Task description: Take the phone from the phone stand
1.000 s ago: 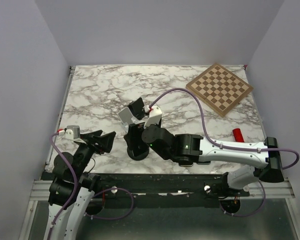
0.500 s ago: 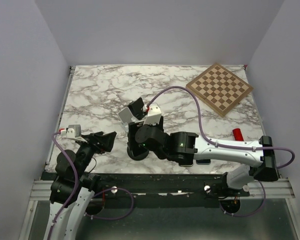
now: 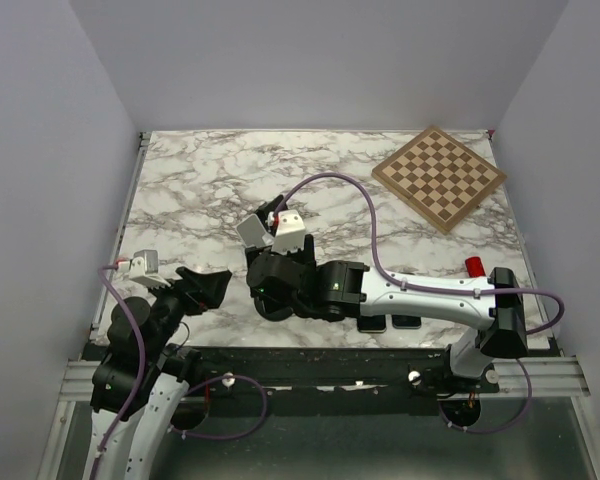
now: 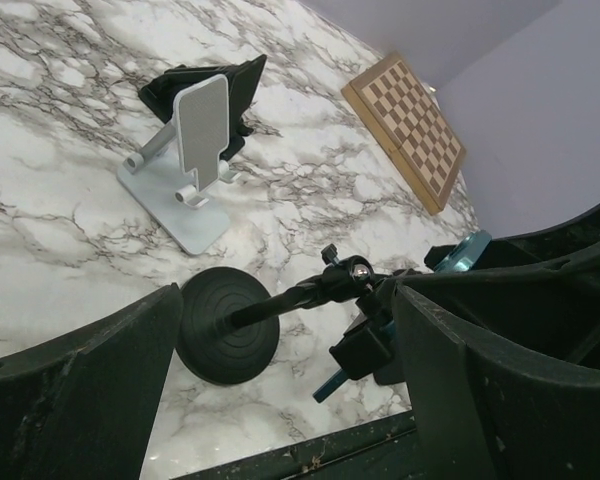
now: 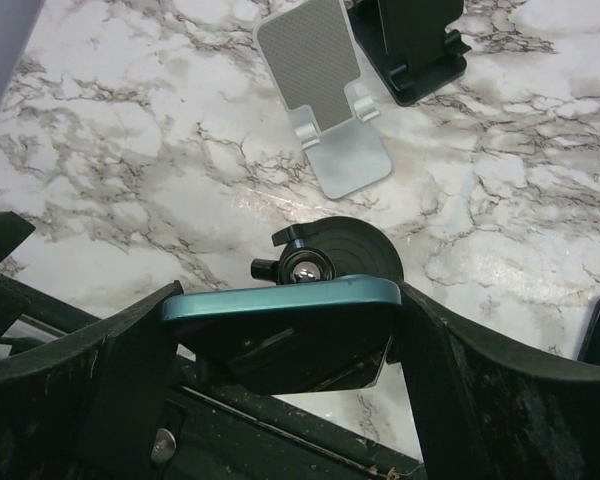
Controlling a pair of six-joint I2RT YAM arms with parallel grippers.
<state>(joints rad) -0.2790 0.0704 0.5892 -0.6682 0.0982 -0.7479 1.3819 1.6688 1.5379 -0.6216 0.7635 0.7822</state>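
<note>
A teal phone [image 5: 280, 296] sits clamped on a black phone stand with a round base [image 5: 355, 250] near the table's front edge. My right gripper [image 5: 285, 310] reaches around the phone from the right, and both fingers are at its two long sides. In the top view the right gripper [image 3: 270, 275] covers the phone, and only the stand's base [image 3: 270, 308] shows. In the left wrist view the stand's base [image 4: 228, 325] and the phone's teal edge [image 4: 460, 250] appear. My left gripper [image 3: 208, 282] hangs open and empty to the left of the stand.
A silver folding stand [image 3: 252, 230] and a black folded stand [image 3: 272, 215] sit just behind the phone stand. A chessboard [image 3: 438, 177] lies at the back right. A red object [image 3: 474, 267] and dark flat devices [image 3: 390, 322] lie under the right arm.
My right gripper has lowered a little, staying over the phone stand with its jaws closing slightly. My left gripper has opened a little wider.
</note>
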